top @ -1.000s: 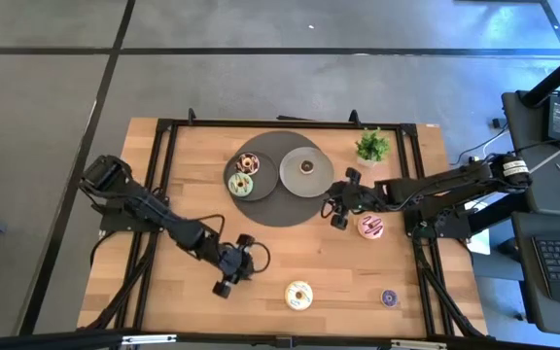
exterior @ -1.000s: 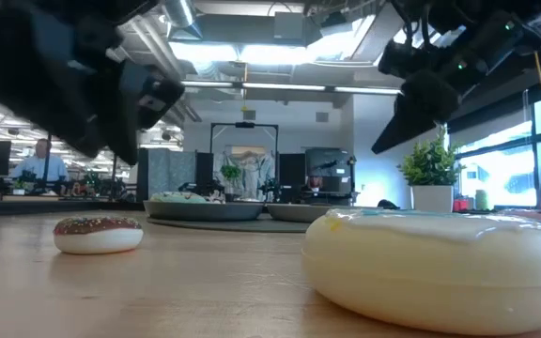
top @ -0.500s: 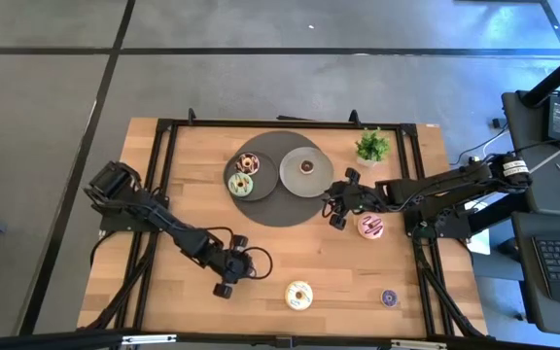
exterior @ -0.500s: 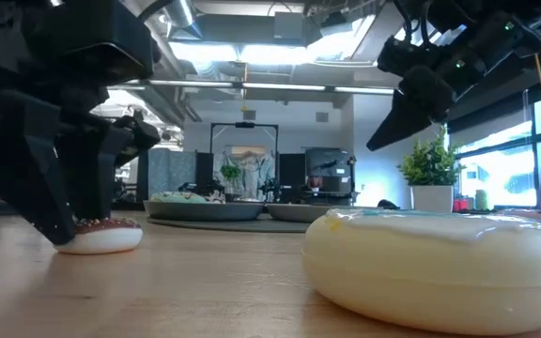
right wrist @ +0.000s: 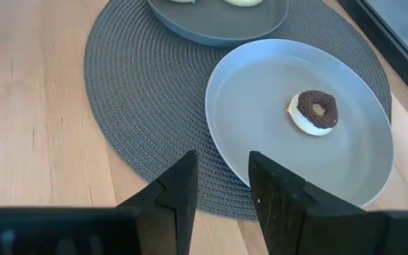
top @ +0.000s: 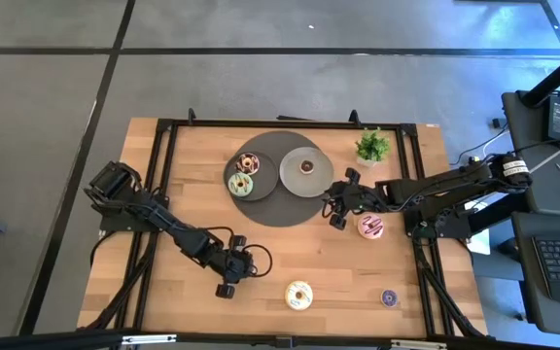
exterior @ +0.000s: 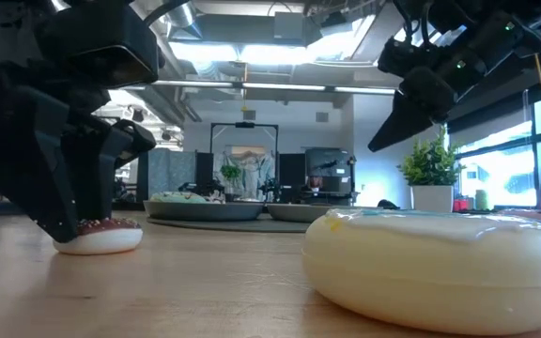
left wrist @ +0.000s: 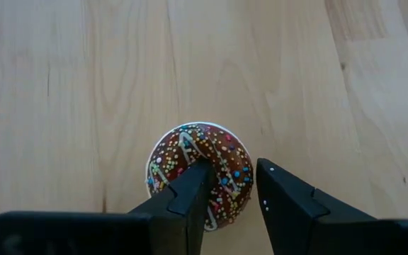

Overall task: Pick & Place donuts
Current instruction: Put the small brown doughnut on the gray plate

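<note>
My left gripper (top: 230, 266) is down at the table's near middle, open around a tiny dark brown sprinkled donut (left wrist: 222, 152) that lies flat on the wood (exterior: 97, 235). My right gripper (right wrist: 222, 177) is open and raised (exterior: 404, 111) over the mat's right edge, beside the light plate (right wrist: 261, 106). That plate holds another tiny brown donut (right wrist: 316, 111). The pink donut (top: 370, 227) lies near the right gripper. The cream donut (top: 298, 295) and the purple one (top: 389, 297) lie by the near edge. The green donut (top: 242, 185) lies on the dark plate. My left gripper comes from above, pointing down, with one finger (left wrist: 190, 188) at the brown donut's hole and the other (left wrist: 282, 198) just outside the ring's rim (left wrist: 241, 185). The donut lies flat on the table. Whether the pads touch it, I cannot tell.
A round woven mat (top: 270, 212) at the far middle carries the dark plate (top: 229, 177) and the light plate (top: 290, 180). Another ring (top: 248, 162) lies on the dark plate. A small potted plant (top: 372, 146) stands at the far right. Bare wood spreads at the near left.
My left gripper has come down from above the table onto the brown donut, and its fingers now stand around the ring. The donut has stayed in place.
</note>
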